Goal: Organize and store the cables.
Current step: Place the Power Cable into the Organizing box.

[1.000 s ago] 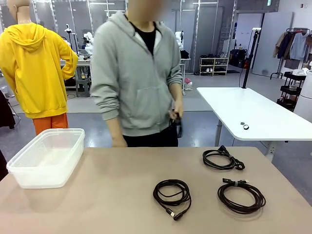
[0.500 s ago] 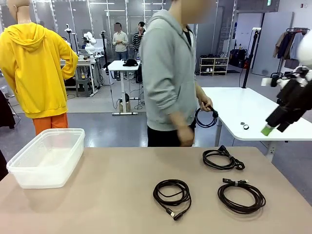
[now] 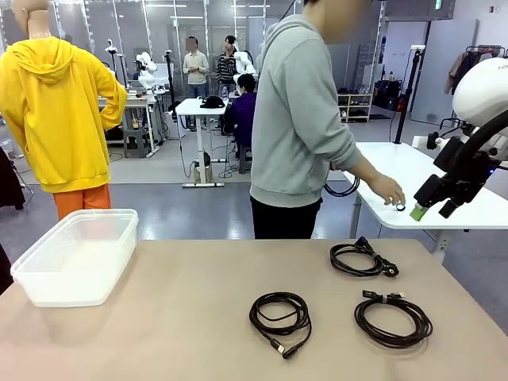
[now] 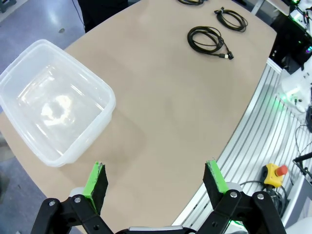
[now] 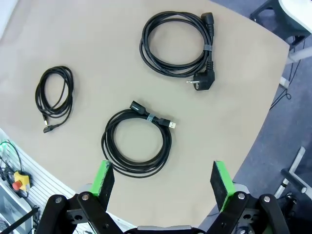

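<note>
Three coiled black cables lie on the tan table: a small one (image 3: 279, 313) in the middle, one with a plug (image 3: 363, 259) farther back, and a tied one (image 3: 393, 317) at the front right. My right gripper (image 3: 432, 208) hangs open high over the table's right edge. From its wrist I look down on the tied cable (image 5: 136, 141), the plug cable (image 5: 178, 44) and the small cable (image 5: 54, 95), my right gripper (image 5: 161, 179) holding nothing. My left gripper (image 4: 156, 179) is open high up, to the side of the clear container (image 4: 53, 112). The person carries another cable loop (image 3: 343, 190).
The empty clear plastic container (image 3: 75, 254) stands at the table's left side. The person's hand (image 3: 389, 190) reaches over a white side table (image 3: 413, 178) behind the right end. The robot base rails (image 4: 263, 131) run along the table's near edge.
The person has turned and stepped right, carrying a cable loop, and now reaches over the white table. My right arm has come into view at the right and sunk lower.
</note>
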Robot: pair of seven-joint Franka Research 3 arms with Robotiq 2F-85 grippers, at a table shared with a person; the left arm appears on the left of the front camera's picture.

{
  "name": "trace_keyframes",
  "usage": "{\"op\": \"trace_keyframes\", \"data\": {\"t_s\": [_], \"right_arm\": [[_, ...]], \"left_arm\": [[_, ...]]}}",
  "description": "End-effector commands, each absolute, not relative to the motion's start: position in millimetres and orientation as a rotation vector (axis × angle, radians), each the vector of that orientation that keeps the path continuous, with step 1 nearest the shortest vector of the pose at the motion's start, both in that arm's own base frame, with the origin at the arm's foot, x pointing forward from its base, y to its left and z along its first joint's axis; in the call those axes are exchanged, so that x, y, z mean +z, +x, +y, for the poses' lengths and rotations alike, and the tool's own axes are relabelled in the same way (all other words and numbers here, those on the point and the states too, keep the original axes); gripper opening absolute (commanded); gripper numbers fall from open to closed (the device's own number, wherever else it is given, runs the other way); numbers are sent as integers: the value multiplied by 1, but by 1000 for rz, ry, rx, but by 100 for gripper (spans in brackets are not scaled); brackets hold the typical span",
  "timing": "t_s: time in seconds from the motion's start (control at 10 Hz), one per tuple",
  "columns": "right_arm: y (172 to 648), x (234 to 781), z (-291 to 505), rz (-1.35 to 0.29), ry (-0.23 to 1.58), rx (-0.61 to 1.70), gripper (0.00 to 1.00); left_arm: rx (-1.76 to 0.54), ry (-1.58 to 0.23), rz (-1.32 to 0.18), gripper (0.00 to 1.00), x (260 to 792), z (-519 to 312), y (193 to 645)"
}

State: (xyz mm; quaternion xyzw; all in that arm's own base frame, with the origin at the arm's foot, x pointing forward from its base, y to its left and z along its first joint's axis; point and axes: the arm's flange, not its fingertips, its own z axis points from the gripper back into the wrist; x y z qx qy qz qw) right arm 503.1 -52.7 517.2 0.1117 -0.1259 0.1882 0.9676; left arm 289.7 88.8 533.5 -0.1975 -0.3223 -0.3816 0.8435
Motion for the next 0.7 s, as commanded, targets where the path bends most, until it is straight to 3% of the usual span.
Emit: {"op": "trace_keyframes", "data": {"t_s": [0.0,0.3,0.6], "right_arm": [[500,519,-51,-241,221,399,100],[502,518,-50,-249,227,386,100],[567,479,-24,-212,167,344,100]], "left_arm": [[-823,-426,-687,100,534,89,290],[-823,-426,-687,100,534,89,290],[-823,-426,-687,100,534,89,290]]}}
